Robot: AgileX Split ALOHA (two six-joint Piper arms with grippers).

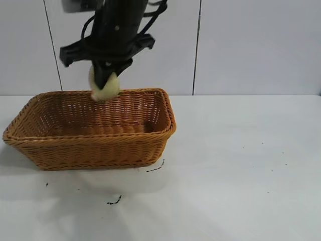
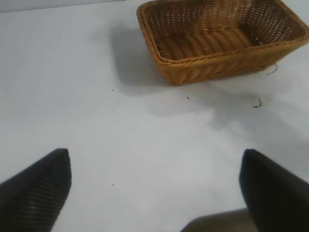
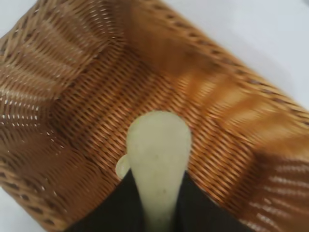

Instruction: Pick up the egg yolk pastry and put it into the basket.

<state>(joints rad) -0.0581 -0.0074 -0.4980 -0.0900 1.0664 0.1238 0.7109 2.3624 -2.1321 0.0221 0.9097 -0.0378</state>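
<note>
The basket (image 1: 90, 128) is set on the tabletop (image 1: 241, 165) at the exterior view's left half, with open tabletop stretching away to its right and in front. The egg yolk pastry (image 1: 104, 86) is held above the basket's far rim, over its interior, clamped in the right gripper (image 1: 105, 75). The left gripper (image 2: 154, 193) is kept well apart from the basket, over bare tabletop, its fingers spread wide.
</note>
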